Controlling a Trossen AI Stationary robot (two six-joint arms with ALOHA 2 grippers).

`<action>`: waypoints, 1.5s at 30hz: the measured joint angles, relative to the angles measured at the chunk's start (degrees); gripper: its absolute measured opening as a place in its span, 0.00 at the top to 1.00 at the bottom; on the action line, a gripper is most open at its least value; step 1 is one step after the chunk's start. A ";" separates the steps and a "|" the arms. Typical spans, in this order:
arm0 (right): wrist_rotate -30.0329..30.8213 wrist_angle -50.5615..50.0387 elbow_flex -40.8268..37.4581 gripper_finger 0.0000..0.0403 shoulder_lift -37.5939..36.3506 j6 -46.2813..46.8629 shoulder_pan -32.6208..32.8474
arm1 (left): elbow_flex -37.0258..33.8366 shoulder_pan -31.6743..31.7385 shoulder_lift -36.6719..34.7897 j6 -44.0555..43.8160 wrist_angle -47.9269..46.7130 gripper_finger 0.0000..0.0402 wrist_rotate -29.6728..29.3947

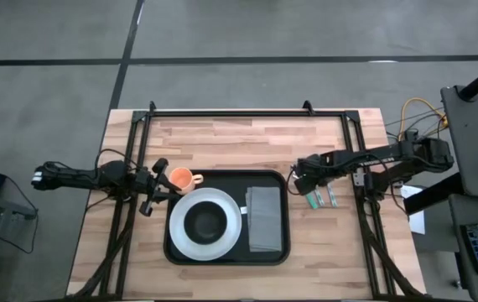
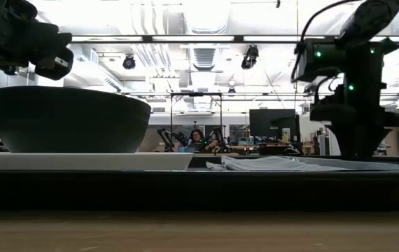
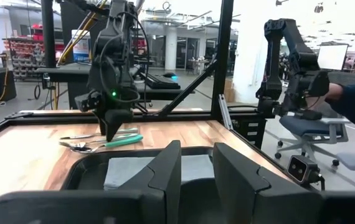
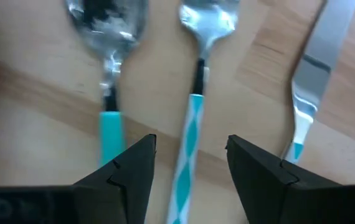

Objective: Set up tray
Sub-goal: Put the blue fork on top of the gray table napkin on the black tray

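The tray (image 1: 227,256) lay just beside the right gripper (image 1: 305,179), on the side toward the left arm. From above it looked roughly square, a little longer from left to right across the table, its edges parallel with the table's. It already carried a white plate (image 1: 222,239) with a dark bowl (image 1: 205,221) on it, and a grey folded napkin (image 1: 264,218) whose long axis ran the near-to-far way, on the half of the tray closest to the right gripper.

The left gripper (image 1: 156,191) hung at the tray's far corner, close to an orange cup (image 1: 179,178); its fingers (image 3: 165,177) stood apart with nothing between them.

The right gripper (image 4: 190,155) was poised directly over the cutlery on the bare wood, fingers spread and empty. The fork (image 4: 193,118) with its striped teal handle lay right between them, the spoon (image 4: 110,81) just outside one finger and the knife (image 4: 308,93) just outside the other. All three lay nearly parallel, bowls and tines pointing ahead of the gripper.

The risk seemed to lie in that crowding: a descent slightly off line could catch the spoon's handle along with the fork, or nudge the knife askew. The thin handle might also pivot in a pinch taken far from its balance point.
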 joint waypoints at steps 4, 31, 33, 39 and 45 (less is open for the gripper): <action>-0.06 0.55 -1.62 0.54 0.00 0.04 -0.21 | 0.00 -0.01 0.01 0.00 0.00 0.81 0.00; -0.11 1.21 -2.36 0.95 -0.07 -0.48 -0.12 | 0.00 0.01 0.00 0.00 0.00 0.81 -0.02; -0.11 1.34 -2.36 0.95 -0.15 -0.32 -0.12 | 0.00 0.00 0.00 0.02 0.00 0.81 -0.01; -0.11 1.12 -1.91 0.95 -0.17 1.81 -0.17 | 0.00 -0.01 -0.01 0.02 0.00 0.81 0.00; 0.65 -3.03 1.53 0.95 -0.13 3.08 -0.17 | 0.00 0.01 0.01 0.02 0.00 0.81 0.00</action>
